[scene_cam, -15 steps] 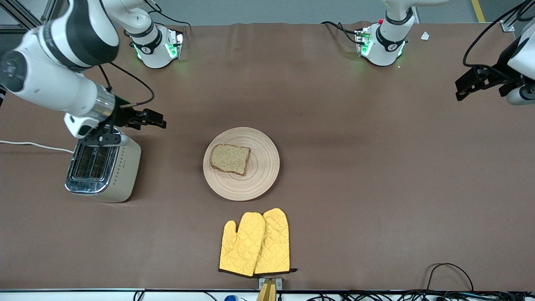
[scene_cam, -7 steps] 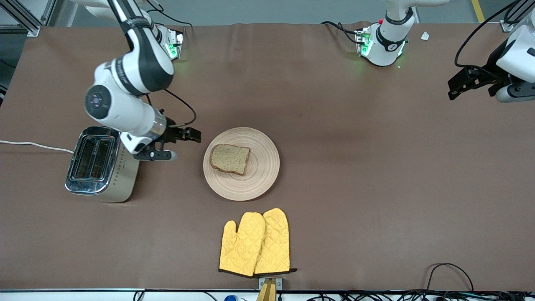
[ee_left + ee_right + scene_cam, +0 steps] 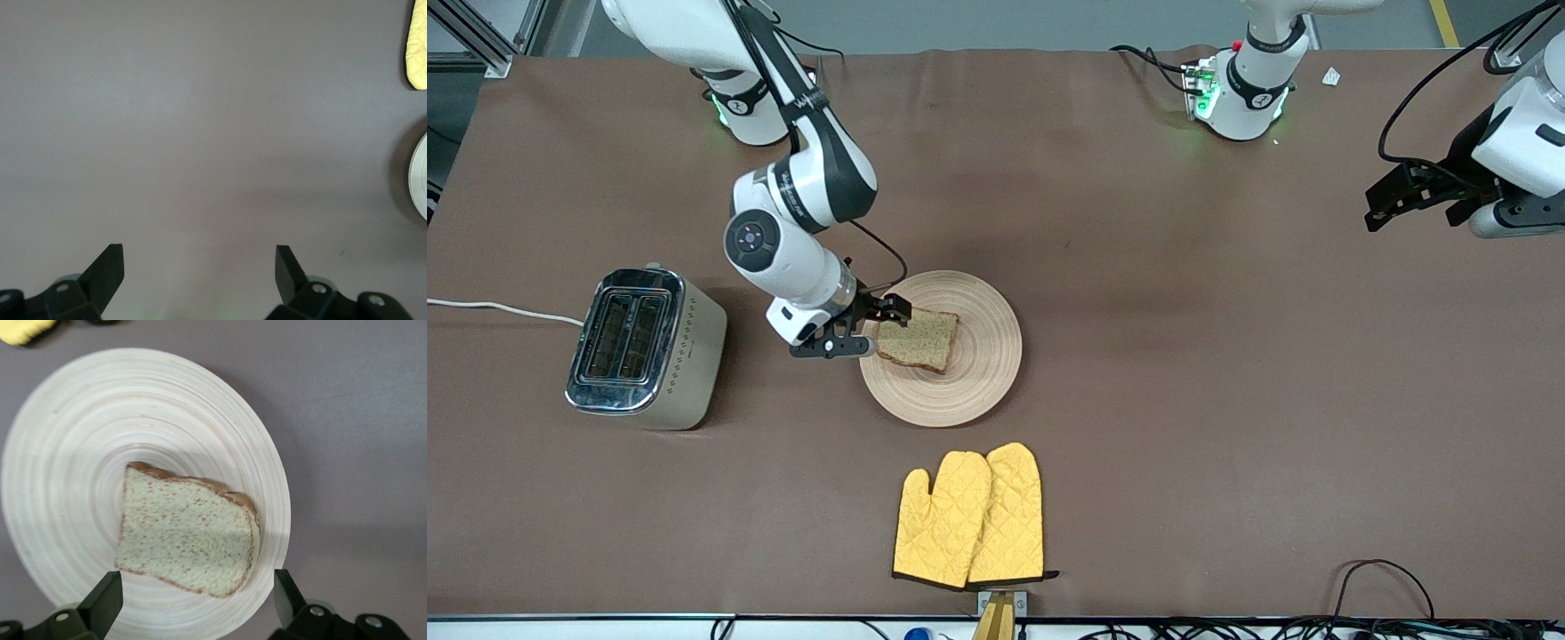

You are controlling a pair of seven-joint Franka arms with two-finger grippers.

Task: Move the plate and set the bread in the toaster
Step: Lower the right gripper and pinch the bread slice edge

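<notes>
The round light-wood plate lies mid-table with the brown bread slice flat on it. My right gripper hangs open over the plate's rim on the toaster's side, at the bread's edge. In the right wrist view the bread rests on the plate just ahead of the open right gripper, which holds nothing. The cream toaster stands toward the right arm's end, slots up. My left gripper waits open over bare table at the left arm's end; the left gripper is empty.
A pair of yellow oven mitts lies nearer the front camera than the plate. The toaster's white cord runs off the table's end. Cables lie along the front edge. A mitt corner and the plate's rim show in the left wrist view.
My right arm swung from over the toaster across to the plate's rim and came down beside the bread. The left gripper drifted slightly toward the table's middle. Both stayed open.
</notes>
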